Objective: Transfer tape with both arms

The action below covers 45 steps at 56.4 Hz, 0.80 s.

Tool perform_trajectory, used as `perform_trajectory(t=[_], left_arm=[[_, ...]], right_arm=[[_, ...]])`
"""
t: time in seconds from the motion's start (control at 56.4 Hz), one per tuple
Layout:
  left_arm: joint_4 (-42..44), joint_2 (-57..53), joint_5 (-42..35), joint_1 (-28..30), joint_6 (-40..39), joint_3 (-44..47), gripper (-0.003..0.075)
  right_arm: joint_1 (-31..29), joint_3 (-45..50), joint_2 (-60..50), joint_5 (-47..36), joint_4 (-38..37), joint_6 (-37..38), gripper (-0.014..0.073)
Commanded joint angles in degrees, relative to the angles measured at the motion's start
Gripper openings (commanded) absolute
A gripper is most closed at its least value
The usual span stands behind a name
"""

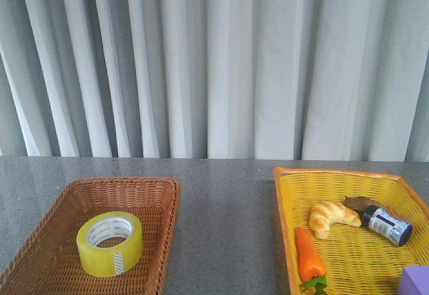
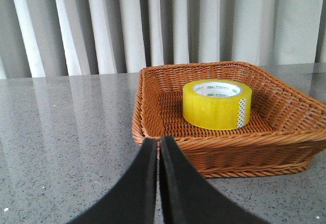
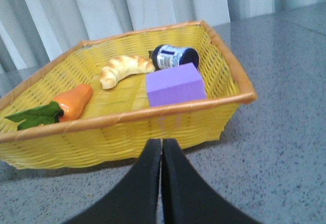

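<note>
The tape [image 1: 110, 243], a yellow-green roll with a white printed core, lies flat inside the brown wicker basket [image 1: 40, 241] at the left. The left wrist view shows the tape [image 2: 217, 103] beyond the basket's near rim. My left gripper [image 2: 158, 141] is shut with nothing in it and sits on my side of that basket [image 2: 153, 132], short of the rim. Just as bare, my right gripper [image 3: 162, 143] is shut in front of the yellow basket [image 3: 127, 132]. Neither arm shows in the front view.
The yellow basket [image 1: 285, 221] at the right holds a croissant [image 1: 330, 217], a carrot [image 1: 309, 255], a dark bottle [image 1: 387, 224] and a purple block [image 3: 175, 84]. Grey tabletop [image 1: 224, 228] lies between the two baskets. A white curtain hangs behind.
</note>
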Motion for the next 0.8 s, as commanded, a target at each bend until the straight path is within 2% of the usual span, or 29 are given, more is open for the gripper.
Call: perform_trajectory(t=[0.0,0.16,0.444,0.781], left_arm=[[-0.5,-0.9,-3.8,-0.1,-0.3,-0.4,-0.0006],[-0.5,-0.9,-3.8,-0.1,-0.3,-0.4,-0.0006],[-0.5,-0.9,-3.8,-0.1,-0.3,-0.4,-0.0006],[-0.5,-0.9,-3.8,-0.1,-0.3,-0.4,-0.0006]], right_arm=[[-0.3,0.3,-0.5,-5.3,-2.9,-0.8,-0.0007],[0.4,0.3,-0.5,-6.7,-5.0,-1.4,-0.0007],[10.1,0.3,-0.5,-7.5,-6.6,-10.2,-0.0007],[10.4,0.3,-0.5,-7.5,-6.1,-10.5,-0.0007]])
